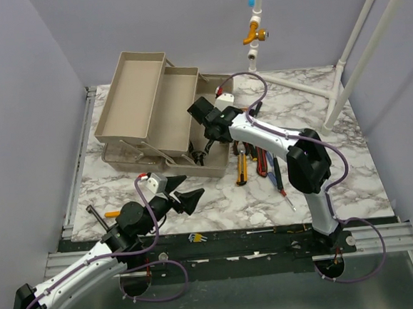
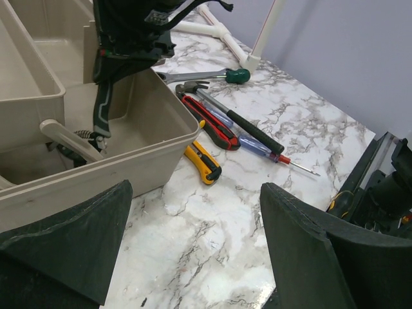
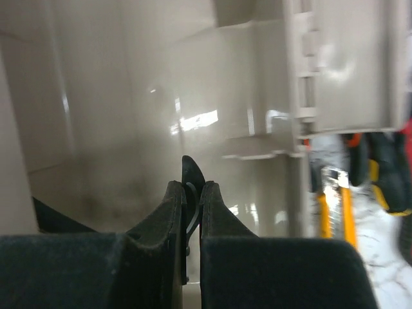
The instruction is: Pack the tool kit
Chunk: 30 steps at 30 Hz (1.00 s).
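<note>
The toolbox [image 1: 215,169] stands open at the back left, its beige trays [image 1: 134,96] swung out. My right gripper [image 1: 209,136] hangs over the box's deep base and is shut on a dark-handled tool, apparently pliers [image 2: 102,109], which dangles into the base [image 2: 141,122]. In the right wrist view the fingers [image 3: 215,206] pinch its thin black handle [image 3: 191,177]. My left gripper [image 1: 188,192] is open and empty, high over the marble in front of the box [image 2: 196,193]. A yellow knife [image 2: 205,161], red knife [image 2: 209,121], blue screwdriver [image 2: 257,145] and hammer [image 2: 241,122] lie to the right of the box.
A green-handled tool [image 2: 215,75] lies behind the other tools. An orange-handled tool [image 1: 111,214] lies at the table's front left. A white pipe frame [image 1: 343,72] stands at the back right, and a pipe with coloured valves [image 1: 255,29] hangs at the back.
</note>
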Each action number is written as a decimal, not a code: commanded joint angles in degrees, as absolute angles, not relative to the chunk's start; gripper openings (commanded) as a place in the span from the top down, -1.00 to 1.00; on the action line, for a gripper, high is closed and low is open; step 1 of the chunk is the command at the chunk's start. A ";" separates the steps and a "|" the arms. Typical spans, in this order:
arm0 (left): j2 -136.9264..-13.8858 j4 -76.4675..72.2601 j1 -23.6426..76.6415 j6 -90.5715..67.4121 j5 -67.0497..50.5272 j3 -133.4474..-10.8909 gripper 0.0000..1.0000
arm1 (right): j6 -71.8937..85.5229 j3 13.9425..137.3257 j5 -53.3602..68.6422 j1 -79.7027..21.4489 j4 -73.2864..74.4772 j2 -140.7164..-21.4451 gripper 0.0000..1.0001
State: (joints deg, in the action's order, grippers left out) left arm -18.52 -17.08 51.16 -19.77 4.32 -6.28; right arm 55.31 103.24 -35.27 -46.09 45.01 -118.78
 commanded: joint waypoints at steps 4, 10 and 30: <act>-18.93 -16.97 51.51 -20.04 4.92 -6.77 -0.64 | 49.38 101.97 -20.94 -46.45 32.96 -121.38 0.94; -18.97 -16.79 51.52 -20.04 5.01 -6.77 -0.64 | 47.93 102.92 -21.42 -46.43 33.31 -122.21 0.69; -27.94 -21.18 51.51 -19.63 -3.01 -8.53 -0.65 | 42.41 81.86 -31.27 -46.32 38.26 -92.60 0.15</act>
